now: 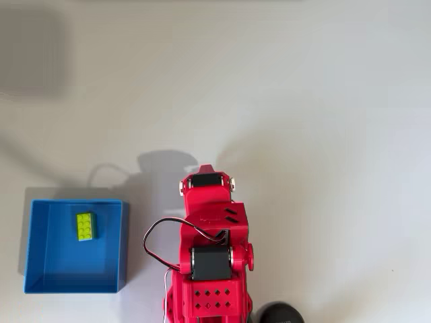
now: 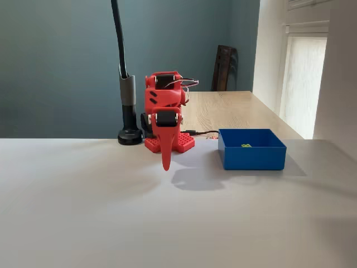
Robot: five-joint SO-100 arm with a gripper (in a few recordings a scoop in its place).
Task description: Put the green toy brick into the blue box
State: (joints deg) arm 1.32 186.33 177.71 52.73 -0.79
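Note:
The green toy brick (image 1: 85, 226) lies studs up inside the blue box (image 1: 60, 259), near its far wall in the overhead view. In the fixed view the brick (image 2: 246, 146) shows as a small lime spot over the front wall of the box (image 2: 251, 157). My red arm (image 1: 209, 235) is folded over its base, to the right of the box in the overhead view. The gripper (image 2: 165, 162) points down at a slant, its fingers closed into one tapering tip just above the white table, with nothing in it. It hangs left of the box in the fixed view, well apart from it.
A black post on a round foot (image 2: 129, 134) stands behind the arm; its foot (image 1: 281, 313) shows at the overhead view's bottom edge. Black and white cables (image 1: 153, 245) loop beside the arm's base. White tabletop (image 1: 323, 134) spreads ahead and to the right.

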